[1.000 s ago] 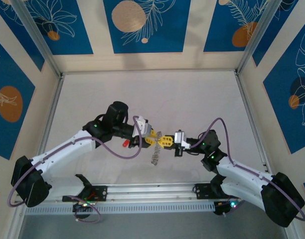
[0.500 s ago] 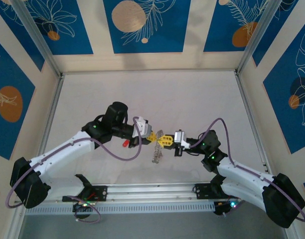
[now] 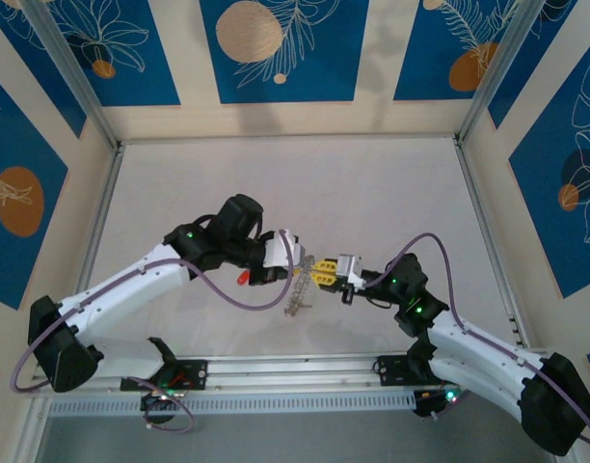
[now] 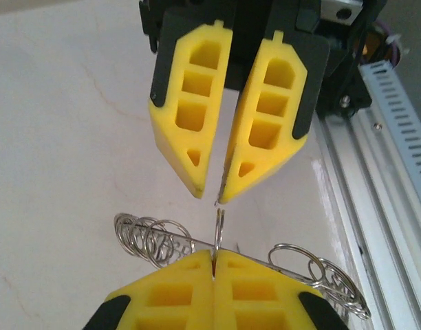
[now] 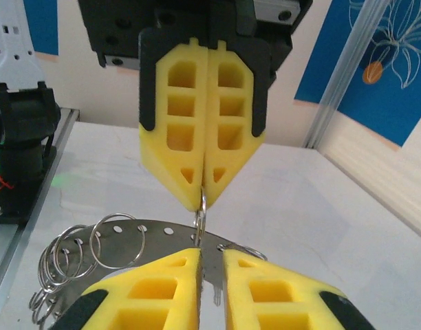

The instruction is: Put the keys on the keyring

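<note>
The keyring [image 3: 297, 294] hangs between the two grippers: a flat silvery arc with holes [image 5: 148, 237] carrying several small wire rings [image 4: 155, 237]. My left gripper [image 3: 303, 265] [image 4: 214, 253] is shut on one small ring [image 4: 219, 227], which stands edge-on above its tips. Facing it tip to tip, my right gripper [image 3: 320, 274] [image 5: 210, 253] is open by a narrow gap, and the ring's lower edge [image 5: 201, 206] sits at the gap's left side. A red-headed key [image 3: 244, 278] lies on the table under the left wrist.
The aluminium rail [image 3: 295, 371] with the arm bases runs along the near edge, close behind the grippers [image 4: 375, 179]. Purple cables [image 3: 227, 294] loop beside both wrists. Pale table surface [image 3: 295, 193] stretches beyond to the patterned walls.
The left arm has swung a little to the right, and its gripper has shut on the keyring. The right gripper has stayed facing it, with its elbow lower and nearer.
</note>
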